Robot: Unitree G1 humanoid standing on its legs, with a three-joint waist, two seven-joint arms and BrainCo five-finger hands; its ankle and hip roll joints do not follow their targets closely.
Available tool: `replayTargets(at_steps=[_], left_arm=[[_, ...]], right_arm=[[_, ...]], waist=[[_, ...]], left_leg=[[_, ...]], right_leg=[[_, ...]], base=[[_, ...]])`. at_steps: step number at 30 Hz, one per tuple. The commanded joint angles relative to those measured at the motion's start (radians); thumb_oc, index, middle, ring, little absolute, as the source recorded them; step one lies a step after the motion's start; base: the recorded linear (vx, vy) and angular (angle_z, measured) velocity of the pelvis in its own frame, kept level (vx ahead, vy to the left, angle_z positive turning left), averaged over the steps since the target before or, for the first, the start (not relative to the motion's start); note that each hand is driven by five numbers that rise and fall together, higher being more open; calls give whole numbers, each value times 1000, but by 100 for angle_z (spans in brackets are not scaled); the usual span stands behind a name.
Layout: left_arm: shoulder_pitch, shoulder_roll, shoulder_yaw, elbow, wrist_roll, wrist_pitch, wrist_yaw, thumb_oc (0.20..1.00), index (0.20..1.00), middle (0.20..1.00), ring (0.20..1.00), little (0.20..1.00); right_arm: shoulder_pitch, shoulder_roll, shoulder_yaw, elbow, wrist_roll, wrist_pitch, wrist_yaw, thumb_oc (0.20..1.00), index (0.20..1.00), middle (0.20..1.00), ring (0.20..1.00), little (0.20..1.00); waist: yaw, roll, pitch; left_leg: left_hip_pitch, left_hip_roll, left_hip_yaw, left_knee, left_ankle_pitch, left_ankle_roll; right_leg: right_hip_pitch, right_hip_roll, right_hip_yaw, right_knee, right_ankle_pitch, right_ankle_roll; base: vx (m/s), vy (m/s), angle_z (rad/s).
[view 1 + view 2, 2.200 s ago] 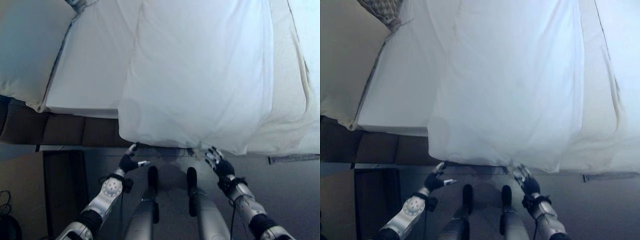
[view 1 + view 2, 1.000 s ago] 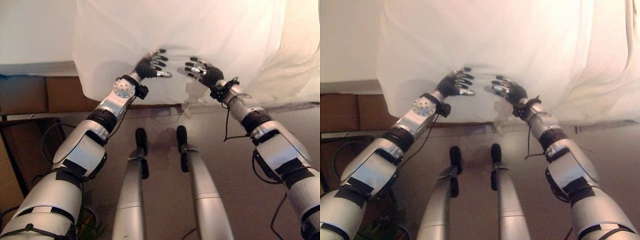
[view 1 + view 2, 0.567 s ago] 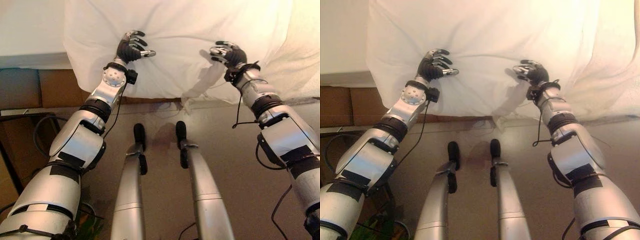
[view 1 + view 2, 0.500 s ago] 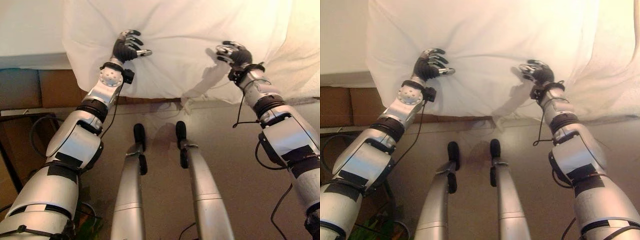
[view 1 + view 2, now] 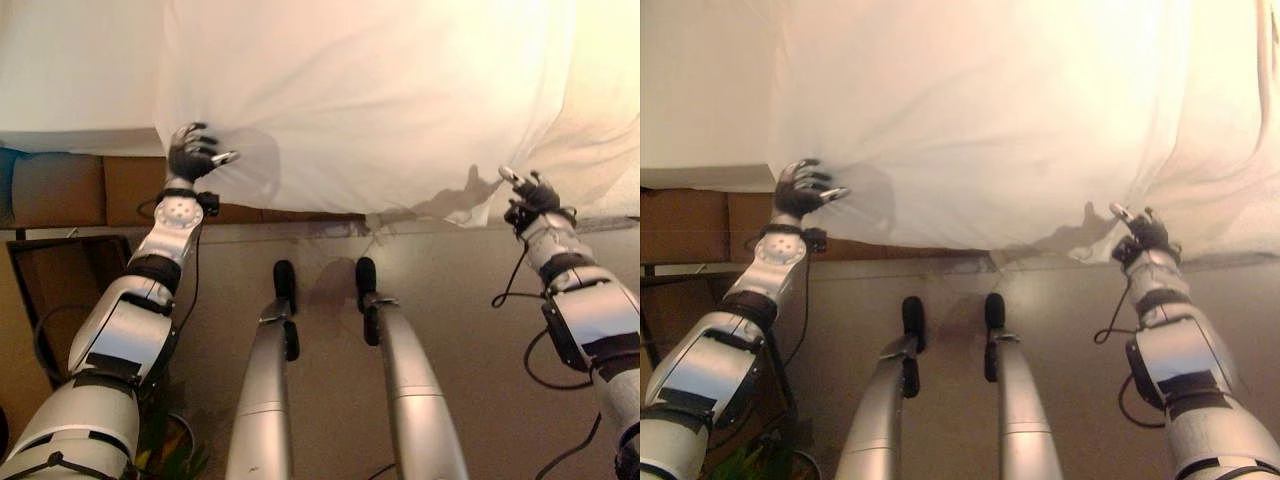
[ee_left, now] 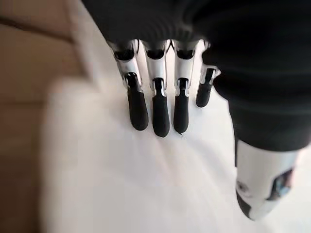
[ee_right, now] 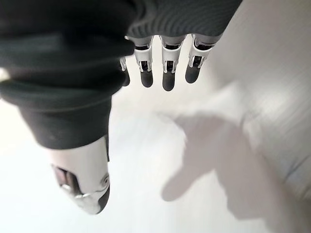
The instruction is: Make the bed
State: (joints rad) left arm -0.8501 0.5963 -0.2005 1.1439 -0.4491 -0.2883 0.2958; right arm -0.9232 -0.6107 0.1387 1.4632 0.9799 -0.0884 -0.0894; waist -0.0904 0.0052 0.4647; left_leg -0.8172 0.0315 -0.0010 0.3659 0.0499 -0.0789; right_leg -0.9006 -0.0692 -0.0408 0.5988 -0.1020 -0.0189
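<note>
**Hands spread wide along the hanging edge of the white cover**

Half a second ago both hands were up on the white cover, closer together and higher on the cloth. Now they are far apart and lower, each at the cover's hanging lower edge. The whole view has also shifted, so part of that change is the camera's own.

The left hand (image 5: 192, 152) is at the lower left corner of the white cover (image 5: 370, 100), where the cloth drops over the side of the bed in front of the brown bed base (image 5: 70, 188). In the head views its fingers look curled above the cloth with the thumb sticking out to the side. In its own wrist view the fingers (image 6: 155, 109) run straight, side by side, with their dark tips above the white fabric and the thumb held apart, so the hand reads as open and moving above the cloth, not pinching it.

The right hand (image 5: 532, 195) is at the lower right of the cover, near the hem above the floor (image 5: 460, 300). Its fingers (image 7: 167, 73) are straight and close together, the thumb apart, and no cloth is pinched between them.

The cover lies across the bed with its near edge draped down the side. To the left a paler sheet (image 5: 70, 70) shows beside it.
</note>
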Motion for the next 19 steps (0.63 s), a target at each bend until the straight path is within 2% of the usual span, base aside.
replayTargets(at_steps=[1,5,7,12,19], left_arm=[[71,-16,65,81,-54,-8,-6,1000,1000,1000,1000,1000],[215,-122,89,90,-44,-16,-30,1000,1000,1000,1000,1000],[282,-174,85,72,-61,-23,-62,1000,1000,1000,1000,1000],[408,-288,18,49,-37,-23,-166,1000,1000,1000,1000,1000],[507,-384,-36,117,-21,56,-301,1000,1000,1000,1000,1000]], right_arm=[[71,-43,-66,19,-16,-30,-9,1000,1000,1000,1000,1000],[248,36,-151,-27,8,-88,0,1000,1000,1000,1000,1000],[325,78,-150,-81,-39,-117,3,1000,1000,1000,1000,1000],[460,206,-127,-211,-58,-174,38,1000,1000,1000,1000,1000],[553,313,-40,-235,-248,-150,39,1000,1000,1000,1000,1000]], waist=[[8,17,-12],[5,13,-42],[3,11,-63],[1,14,-118],[9,14,-239]], left_leg=[[66,0,-6,-6,-31,-43],[237,-5,-16,-141,6,-37],[334,-3,-25,-222,23,-29],[483,-2,-19,-335,48,-12],[637,4,-3,-439,56,-1]], right_leg=[[127,-12,5,-157,44,112],[290,-13,-4,-264,67,119],[381,-12,-5,-330,82,124],[528,-16,5,-436,121,134],[679,-28,26,-571,172,148]], base=[[76,-12,14],[114,17,14],[133,51,10],[115,91,8],[100,94,-6]])
